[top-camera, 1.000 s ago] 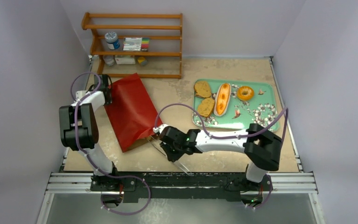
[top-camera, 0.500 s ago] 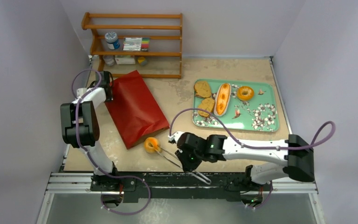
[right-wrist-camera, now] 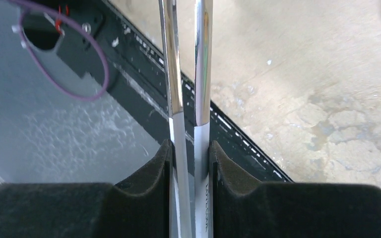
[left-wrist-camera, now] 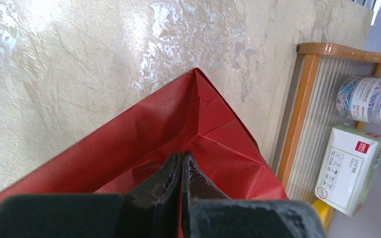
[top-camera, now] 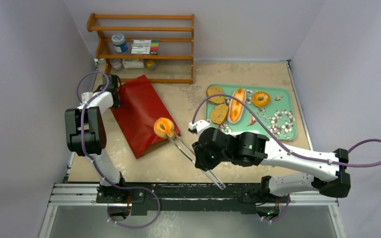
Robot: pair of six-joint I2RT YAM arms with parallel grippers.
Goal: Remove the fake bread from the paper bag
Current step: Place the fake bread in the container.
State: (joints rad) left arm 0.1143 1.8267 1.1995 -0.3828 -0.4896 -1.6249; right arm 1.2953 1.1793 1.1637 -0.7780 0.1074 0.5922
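- Pinching the paper bag (left-wrist-camera: 129, 134) by its folded bottom corner, the left end effector (left-wrist-camera: 181, 157) is clamped tight, anchoring it on the worktop (top-camera: 188, 94)
- The right end effector (right-wrist-camera: 188, 148) squeezes metal tongs (top-camera: 194, 159) that lift a ring bagel (top-camera: 163, 128) clear above the bag's mouth, likely bound for the tray (top-camera: 268, 106)

White-and-black arms (top-camera: 297, 158), looping purple cables (top-camera: 372, 141), matte black fingers (left-wrist-camera: 158, 183)

The tongs (right-wrist-camera: 202, 69) are polished, mirror-bright metal; the pads (right-wrist-camera: 230, 166) of the right gripper (right-wrist-camera: 189, 151) around them are matt black, faintly grainy. At the tongs' tips the ring bagel (top-camera: 163, 128) looks smooth, perhaps plastic. Beneath it the paper bag (top-camera: 141, 116) is creased red paper (a slight sheen).
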